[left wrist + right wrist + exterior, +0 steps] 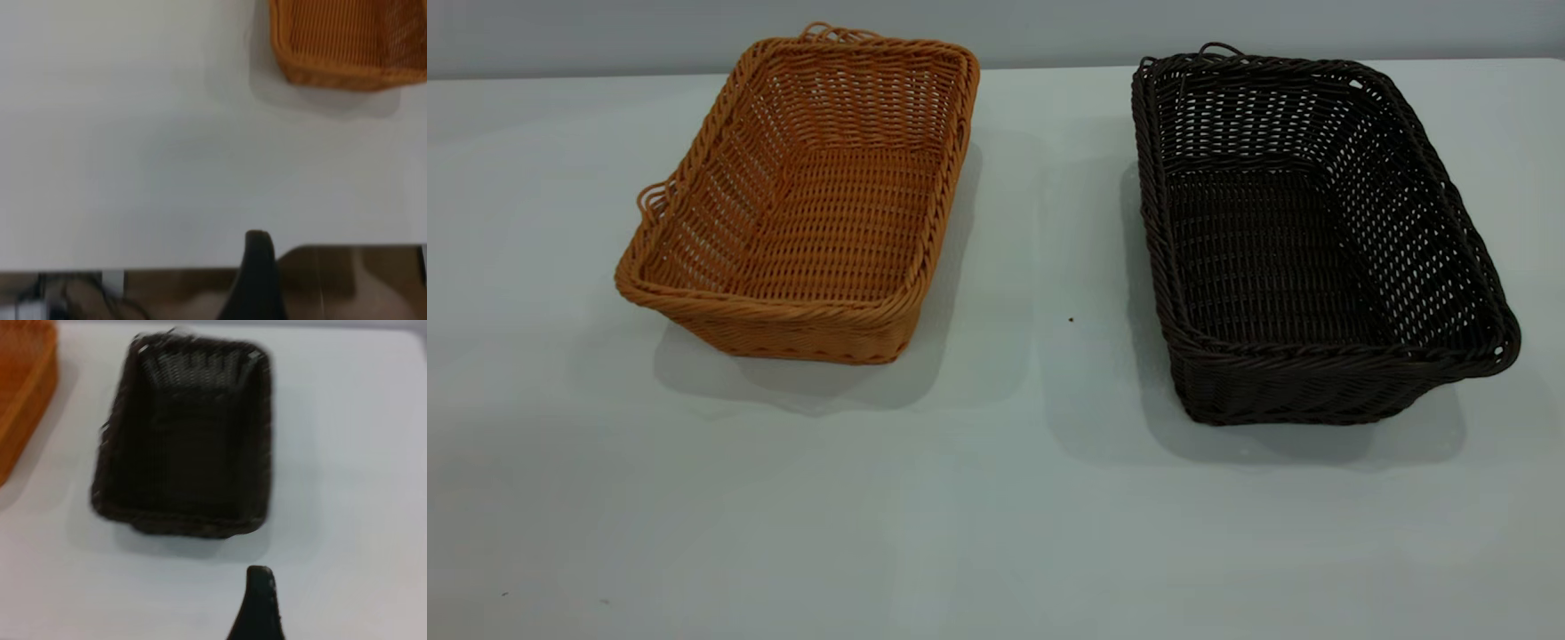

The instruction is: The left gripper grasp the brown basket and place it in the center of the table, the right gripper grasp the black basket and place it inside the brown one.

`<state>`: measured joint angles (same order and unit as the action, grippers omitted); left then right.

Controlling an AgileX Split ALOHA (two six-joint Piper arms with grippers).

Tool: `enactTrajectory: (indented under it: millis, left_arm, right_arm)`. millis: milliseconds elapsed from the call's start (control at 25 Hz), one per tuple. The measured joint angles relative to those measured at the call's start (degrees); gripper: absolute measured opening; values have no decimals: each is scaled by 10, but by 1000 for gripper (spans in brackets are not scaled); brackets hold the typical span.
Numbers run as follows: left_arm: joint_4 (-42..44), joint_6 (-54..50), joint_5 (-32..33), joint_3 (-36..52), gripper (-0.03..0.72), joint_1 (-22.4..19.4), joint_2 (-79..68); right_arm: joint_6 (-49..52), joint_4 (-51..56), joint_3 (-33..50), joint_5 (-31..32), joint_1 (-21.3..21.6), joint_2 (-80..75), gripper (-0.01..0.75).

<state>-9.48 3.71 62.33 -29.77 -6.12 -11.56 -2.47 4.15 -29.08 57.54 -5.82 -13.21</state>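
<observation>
The brown basket (809, 196) stands upright and empty on the left half of the table (1014, 498). The black basket (1307, 240) stands upright and empty on the right half, a gap between them. Neither gripper shows in the exterior view. In the left wrist view, the left gripper (333, 273) hangs over the table's near edge, far from the brown basket (347, 47); only one of its fingers (257, 267) shows, nothing beside it. In the right wrist view, the right gripper (303, 603) is above bare table short of the black basket (187, 433); one of its fingers (260, 600) shows, holding nothing.
The table's back edge runs behind both baskets, against a grey wall (1049, 27). A small dark speck (1071, 319) lies between the baskets. Brown floor (347, 287) shows past the table's near edge in the left wrist view. A corner of the brown basket (23, 393) shows in the right wrist view.
</observation>
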Motion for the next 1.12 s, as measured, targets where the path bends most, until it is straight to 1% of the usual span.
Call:
enactTrajectory:
  millis: [80, 240, 360, 480, 560, 720, 800, 880, 960, 1120]
  left_arm:
    - [0, 0, -20, -16, 576, 0, -75]
    - [0, 8, -75, -53, 576, 0, -201]
    - [0, 40, -128, -67, 576, 0, -272]
    - [0, 60, -173, -69, 576, 0, -320]
    - [-6, 73, -193, -69, 576, 0, -349]
    - [-27, 99, -219, -69, 576, 0, -384]
    - [-31, 104, -232, -69, 576, 0, -395]
    - [-32, 104, -244, -69, 576, 0, -400]
    - [-34, 105, -248, -69, 576, 0, -401]
    - [-34, 106, -251, -69, 576, 0, -401]
  right_arm:
    - [-24, 32, -2, -28, 0, -70, 540]
    - [-59, 103, -2, -111, 0, -223, 563]
    - [-118, 204, -2, -148, -1, -340, 587]
    - [-182, 311, -4, -161, -23, -456, 592]
    - [-198, 356, -12, -167, -55, -534, 592]
    - [-182, 408, -58, -172, -131, -675, 592]
    - [-166, 427, -91, -173, -155, -742, 592]
    - [-157, 452, -118, -170, -164, -808, 592]
    - [-148, 488, -135, -170, -162, -873, 592]
    - [-130, 626, -140, -184, -151, -951, 592]
